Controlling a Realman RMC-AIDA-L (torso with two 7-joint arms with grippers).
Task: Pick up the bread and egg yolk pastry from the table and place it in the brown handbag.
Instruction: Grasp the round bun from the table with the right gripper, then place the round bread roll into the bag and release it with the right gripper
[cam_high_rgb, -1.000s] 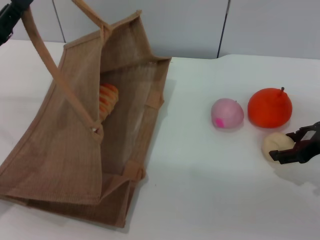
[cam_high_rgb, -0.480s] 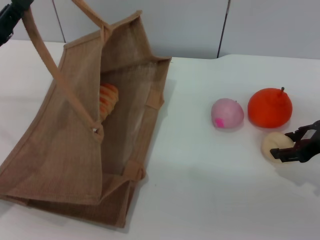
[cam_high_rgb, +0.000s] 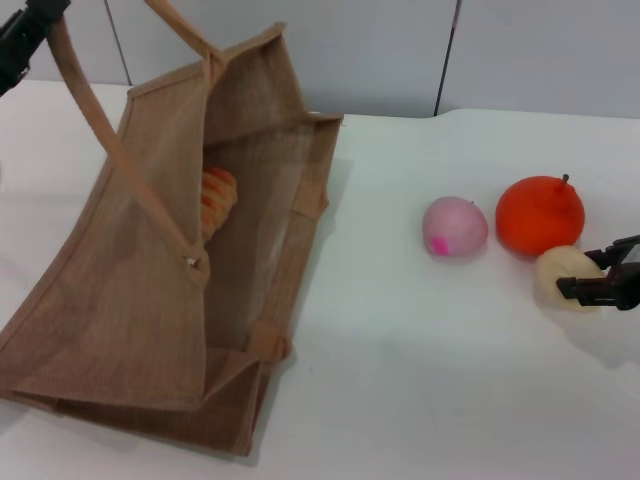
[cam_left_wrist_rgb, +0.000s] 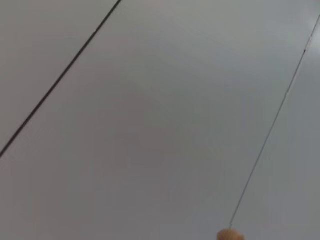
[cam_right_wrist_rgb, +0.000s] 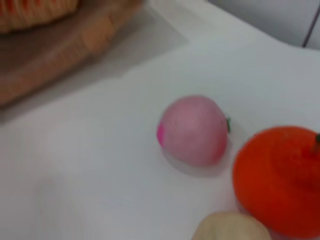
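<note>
The brown handbag (cam_high_rgb: 130, 290) lies open on the left of the table, its mouth facing right. Inside it rests the bread (cam_high_rgb: 217, 196), striped orange and cream, also seen in the right wrist view (cam_right_wrist_rgb: 35, 9). My left gripper (cam_high_rgb: 22, 38) is at the top left, shut on the bag's tan strap handle (cam_high_rgb: 95, 115) and holding it up. At the right edge, my right gripper (cam_high_rgb: 580, 273) is closing on the pale egg yolk pastry (cam_high_rgb: 556, 268), just in front of the orange fruit. The pastry (cam_right_wrist_rgb: 232, 229) shows at the right wrist picture's edge.
A pink ball with a magenta spot (cam_high_rgb: 455, 227) and an orange fruit with a stem (cam_high_rgb: 540, 214) sit close together beside the pastry, also visible as ball (cam_right_wrist_rgb: 194, 130) and fruit (cam_right_wrist_rgb: 280, 180). White table (cam_high_rgb: 400, 380) lies between bag and fruits. Grey wall panels (cam_left_wrist_rgb: 150, 110) behind.
My right gripper has moved up and to the right with the egg yolk pastry, closer to the orange fruit. The bag, bread and left gripper have stayed put.
</note>
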